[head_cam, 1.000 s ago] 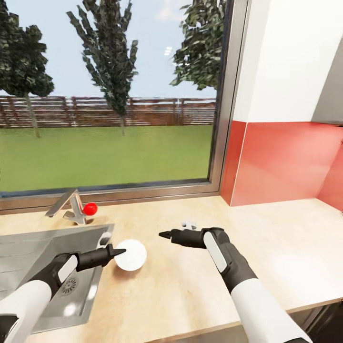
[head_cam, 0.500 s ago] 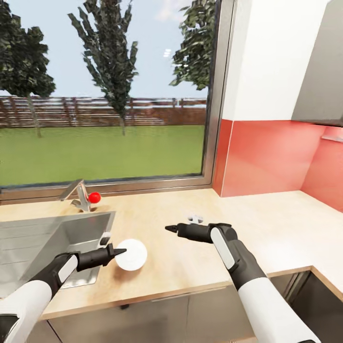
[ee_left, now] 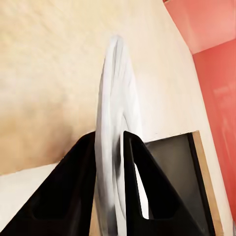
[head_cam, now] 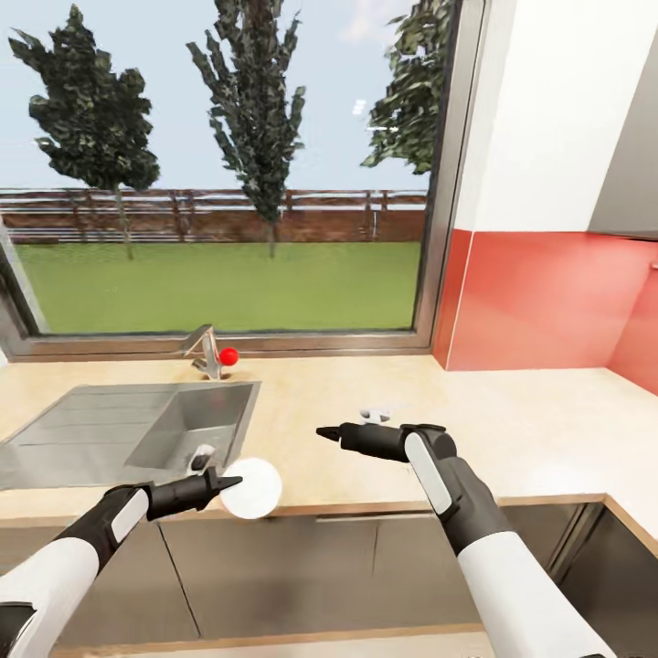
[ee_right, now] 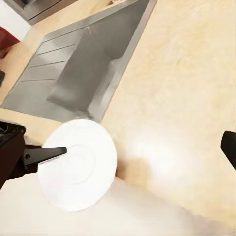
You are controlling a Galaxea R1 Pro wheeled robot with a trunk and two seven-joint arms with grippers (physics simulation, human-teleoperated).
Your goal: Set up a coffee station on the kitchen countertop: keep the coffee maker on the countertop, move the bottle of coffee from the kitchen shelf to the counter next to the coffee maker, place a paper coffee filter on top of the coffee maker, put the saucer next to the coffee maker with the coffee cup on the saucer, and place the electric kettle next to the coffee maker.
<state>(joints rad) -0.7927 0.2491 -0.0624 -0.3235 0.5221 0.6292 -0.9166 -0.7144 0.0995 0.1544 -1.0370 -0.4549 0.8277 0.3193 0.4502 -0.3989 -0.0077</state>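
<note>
Camera framing had changed since half a second before: the head view had drawn back and swung, so the front edge of the pale wooden table (head_cam: pixel 548 429) and the grey cabinet fronts (head_cam: pixel 302 576) beneath it showed more fully, while the window (head_cam: pixel 228 174) and the stainless steel sink (head_cam: pixel 119 429) sat further right in the picture. Relative to the arms nothing had altered; the round white ceramic saucer (head_cam: pixel 250 488) remained clamped in the left hand (head_cam: pixel 222 482), whose two black fingers were closed on its rim, one on each face, as the left wrist view showed with the saucer (ee_left: pixel 114 128) seen edge-on between the fingers (ee_left: pixel 137 182). The saucer hung at the table's front edge, just beside the sink's near corner, held in the air with its face turned toward the head camera. In the right wrist view the saucer (ee_right: pixel 78 169) appeared as a full disc with the left hand (ee_right: pixel 54 153) pinching its side, the sink basin (ee_right: pixel 93 73) behind it. The right hand (head_cam: pixel 325 433) was extended over the table, holding nothing; whether its fingers were parted or together I could not tell. The small white piece just behind it was part of the right arm's own wrist. The sink basin held nothing I could make out; a grey faucet (head_cam: pixel 203 347) with a red knob (head_cam: pixel 228 356) stood at its back edge.
</note>
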